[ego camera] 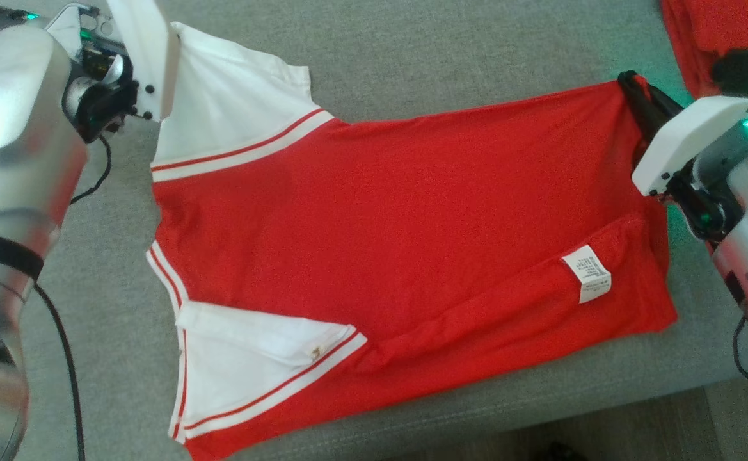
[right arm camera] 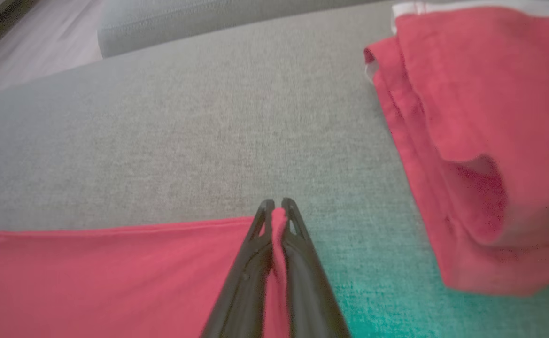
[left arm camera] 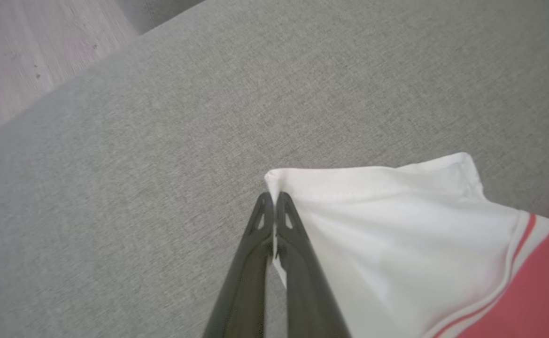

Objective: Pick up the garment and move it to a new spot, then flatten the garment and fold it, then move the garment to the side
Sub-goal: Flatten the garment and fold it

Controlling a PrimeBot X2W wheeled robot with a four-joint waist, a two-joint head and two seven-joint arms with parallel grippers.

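Red garment, corners pinched by left hand and right hand.

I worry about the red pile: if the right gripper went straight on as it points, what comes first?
Probably bare grey cushion; from the right gripper, the line seems to miss the folded red pile.

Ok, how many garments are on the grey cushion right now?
2. A red-and-white shirt lies spread across the middle; a folded red garment sits beyond its right end, and its layers may hide another.

On grey cushion: garment, red pile
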